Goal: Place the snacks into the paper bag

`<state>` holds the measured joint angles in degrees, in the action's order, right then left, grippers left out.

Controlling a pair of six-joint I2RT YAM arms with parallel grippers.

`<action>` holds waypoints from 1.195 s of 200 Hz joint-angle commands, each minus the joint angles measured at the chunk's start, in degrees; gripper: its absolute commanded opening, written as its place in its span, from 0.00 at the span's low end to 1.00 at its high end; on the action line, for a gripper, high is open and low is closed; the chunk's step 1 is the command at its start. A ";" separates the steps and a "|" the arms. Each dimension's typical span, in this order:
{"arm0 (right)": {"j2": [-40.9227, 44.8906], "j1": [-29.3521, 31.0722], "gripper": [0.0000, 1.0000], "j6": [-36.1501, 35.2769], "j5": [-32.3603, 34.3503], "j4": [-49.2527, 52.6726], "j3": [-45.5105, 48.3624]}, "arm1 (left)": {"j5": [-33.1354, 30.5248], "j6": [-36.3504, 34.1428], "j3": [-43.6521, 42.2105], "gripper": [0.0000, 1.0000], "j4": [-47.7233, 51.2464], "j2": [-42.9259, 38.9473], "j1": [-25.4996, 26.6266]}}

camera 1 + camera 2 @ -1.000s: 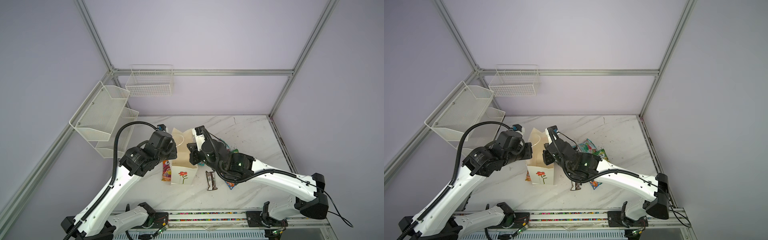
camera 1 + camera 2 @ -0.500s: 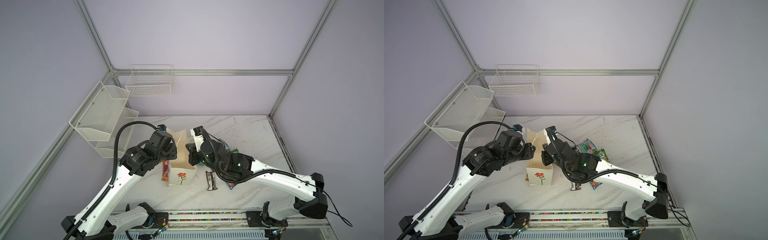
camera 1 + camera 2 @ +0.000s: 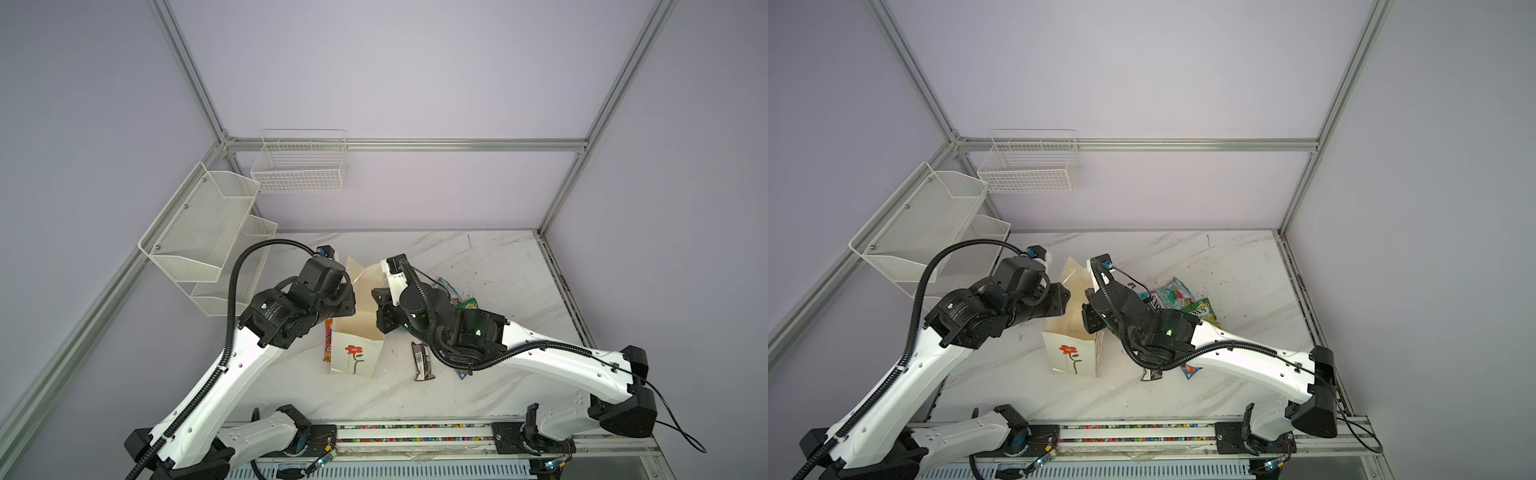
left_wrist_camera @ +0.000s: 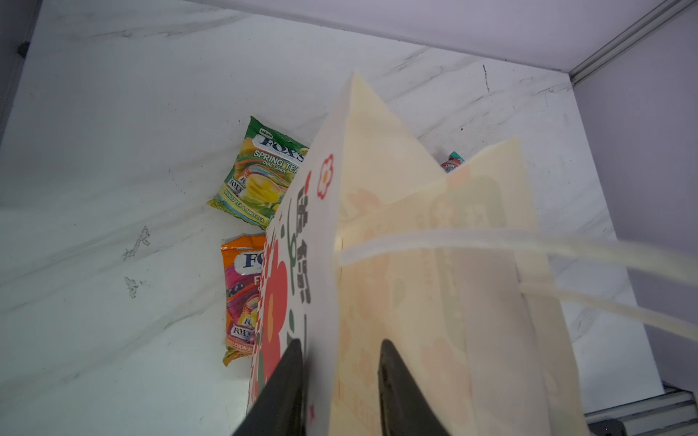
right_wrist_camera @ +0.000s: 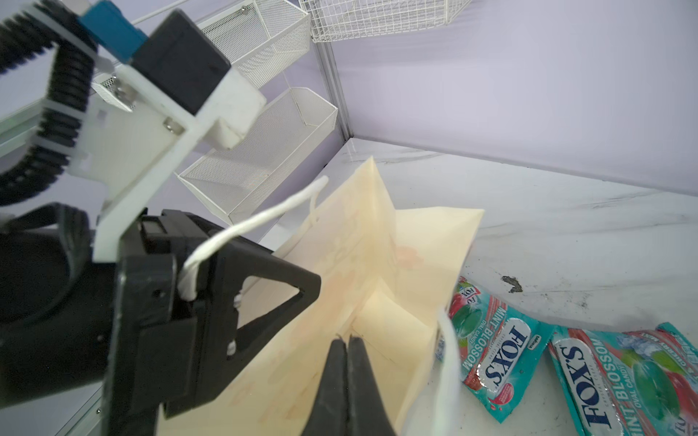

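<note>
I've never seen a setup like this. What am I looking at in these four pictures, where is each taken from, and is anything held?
Two robot arms work at a marble table. Two pictures look down from overhead, nearly alike; the other two come from a camera on each arm's wrist. A paper bag stands open between the arms. The left gripper is open, its fingers either side of one bag wall. The right gripper is shut at the bag's mouth; whether it pinches paper is unclear. Snacks lie on the table: a green packet and an orange packet on the left arm's side of the bag, a teal packet beside another and a dark bar on the right arm's side. No snack is held.
</note>
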<state>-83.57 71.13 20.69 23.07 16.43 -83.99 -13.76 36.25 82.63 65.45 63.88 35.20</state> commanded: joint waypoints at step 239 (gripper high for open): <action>0.82 0.76 0.00 1.29 10.59 6.59 -1.43 | 0.14 -0.52 4.03 0.12 1.54 -0.95 -0.31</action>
<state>-83.59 71.42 21.30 32.18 21.93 -83.99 -13.65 36.07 83.18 67.88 63.61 35.20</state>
